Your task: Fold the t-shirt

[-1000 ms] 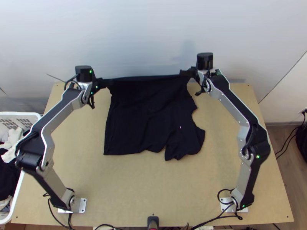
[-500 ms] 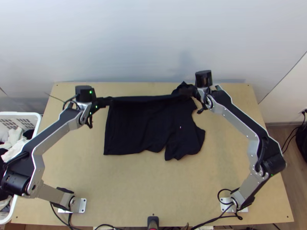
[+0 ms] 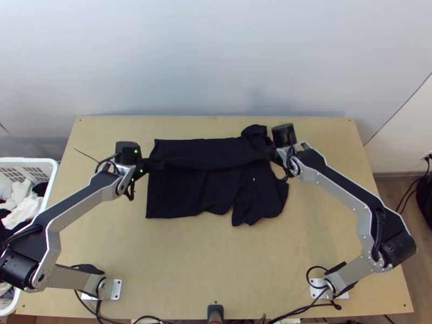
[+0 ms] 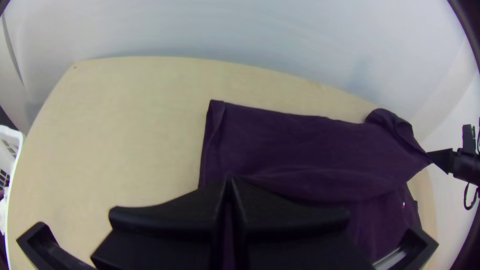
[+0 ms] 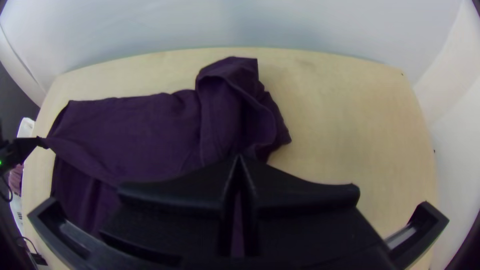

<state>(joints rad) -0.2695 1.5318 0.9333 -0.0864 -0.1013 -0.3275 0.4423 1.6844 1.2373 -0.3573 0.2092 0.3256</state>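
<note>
On the light wooden table (image 3: 216, 259), the black fabric t-shirt (image 3: 186, 191) looks partway through a lengthwise fold; next, its held part probably needs drawing nearer, then laying flat and releasing. The silver-and-black left arm (image 3: 81, 204) and right arm (image 3: 341, 187) bend outward, their black broad-fingered left gripper (image 3: 160, 164) and right gripper (image 3: 264, 155) pinching cloth at opposite ends.

The black t-shirt (image 3: 194, 191) (one tiny pale mark on it) lies partly folded over, a slack band stretching from left gripper (image 3: 161, 164) to right gripper (image 3: 261, 155), bunched just beyond the latter.
</note>
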